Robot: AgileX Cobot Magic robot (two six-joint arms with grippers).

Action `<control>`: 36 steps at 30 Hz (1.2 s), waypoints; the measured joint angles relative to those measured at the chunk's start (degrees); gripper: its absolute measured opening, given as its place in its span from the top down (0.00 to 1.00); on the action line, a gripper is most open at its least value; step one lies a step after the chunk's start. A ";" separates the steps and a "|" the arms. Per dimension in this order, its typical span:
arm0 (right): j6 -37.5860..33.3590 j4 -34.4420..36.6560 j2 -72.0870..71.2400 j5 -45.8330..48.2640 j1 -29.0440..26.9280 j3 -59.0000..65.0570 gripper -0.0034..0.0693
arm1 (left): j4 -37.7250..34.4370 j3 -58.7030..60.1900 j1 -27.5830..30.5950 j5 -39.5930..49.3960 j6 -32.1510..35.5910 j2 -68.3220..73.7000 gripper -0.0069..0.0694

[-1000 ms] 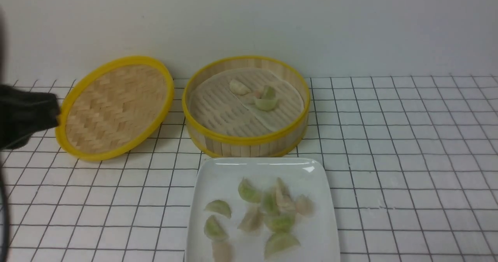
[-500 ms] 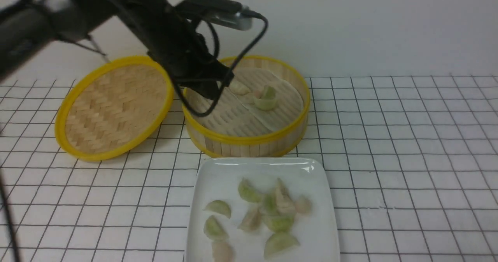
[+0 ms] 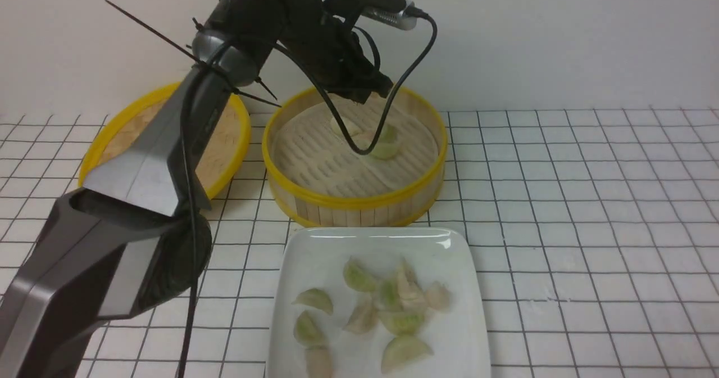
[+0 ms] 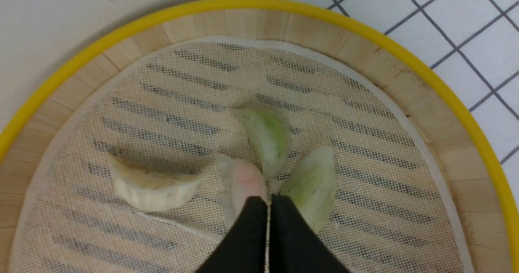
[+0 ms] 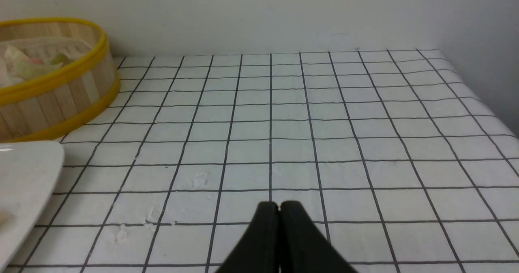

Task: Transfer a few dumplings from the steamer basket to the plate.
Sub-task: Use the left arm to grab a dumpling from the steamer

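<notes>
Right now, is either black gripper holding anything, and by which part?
Nothing is held. The left gripper is shut and empty over the small crescent-shaped dumplings in the round yellow-rimmed bamboo steamer basket; the right gripper is shut and empty too.

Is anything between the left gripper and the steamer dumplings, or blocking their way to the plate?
Nothing visible. The shut left gripper is right above the dumplings in the steamer basket; the lid lies aside. Only the basket's own wall stands between them and the plate.
</notes>
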 joint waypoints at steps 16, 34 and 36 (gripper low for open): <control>0.00 0.00 0.00 0.00 0.00 0.00 0.97 | -1.09 -0.49 -0.90 0.11 6.99 5.14 0.45; 0.00 0.00 0.00 0.00 0.00 0.00 0.97 | -0.09 -0.51 -0.90 -0.09 6.48 6.87 0.61; 0.00 0.00 0.00 0.00 0.00 0.00 0.97 | 0.62 -0.38 -0.90 0.20 5.69 5.76 0.61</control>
